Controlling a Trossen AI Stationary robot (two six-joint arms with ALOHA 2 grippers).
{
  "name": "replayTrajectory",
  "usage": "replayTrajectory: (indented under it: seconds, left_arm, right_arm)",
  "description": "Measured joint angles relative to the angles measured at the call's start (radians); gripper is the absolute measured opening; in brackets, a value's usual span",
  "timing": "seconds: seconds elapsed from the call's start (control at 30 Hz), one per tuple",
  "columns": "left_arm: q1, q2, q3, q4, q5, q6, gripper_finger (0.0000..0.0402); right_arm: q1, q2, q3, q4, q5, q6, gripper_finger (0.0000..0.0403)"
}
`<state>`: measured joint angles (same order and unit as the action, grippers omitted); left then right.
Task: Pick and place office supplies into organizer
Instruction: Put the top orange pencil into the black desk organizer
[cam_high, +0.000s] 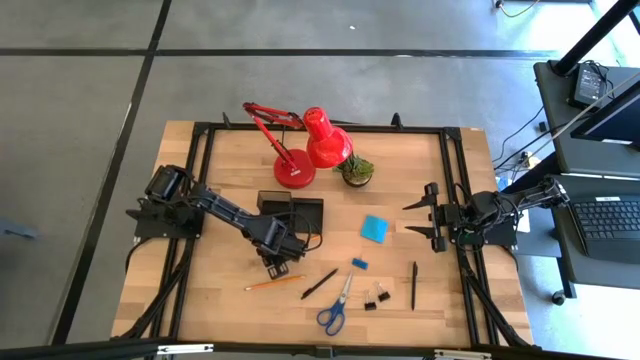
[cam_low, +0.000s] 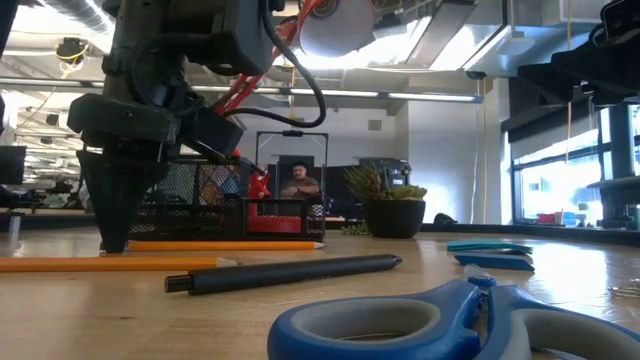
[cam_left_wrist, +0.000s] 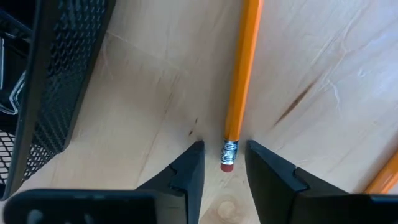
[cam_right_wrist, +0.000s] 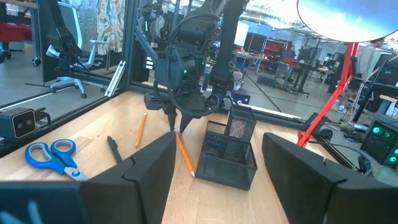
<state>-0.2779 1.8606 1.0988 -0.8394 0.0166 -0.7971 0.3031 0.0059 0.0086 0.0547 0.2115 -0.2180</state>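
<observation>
The left gripper (cam_left_wrist: 224, 163) stands on the table, its fingers released, straddling the eraser end of an orange pencil (cam_left_wrist: 239, 81) but not touching it, at six o'clock from the black mesh organizer (cam_high: 300, 213). At three o'clock, the right gripper (cam_high: 422, 217) waits, fingers spread and empty.

Scissors (cam_low: 440, 322) cut off by low view's bottom edge, blurred; pencil (cam_left_wrist: 241, 81) tip out of left wrist frame; binder clips (cam_high: 377, 297) too small to detail
</observation>
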Motion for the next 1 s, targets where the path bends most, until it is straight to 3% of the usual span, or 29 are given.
replayTrajectory:
  seconds: [1.0]
  left_arm:
    - [-0.002, 0.007, -0.001, 0.001, 0.000, 0.000, 0.0070]
  right_arm:
    - [0.000, 0.000, 0.000, 0.000, 0.000, 0.000, 0.0242]
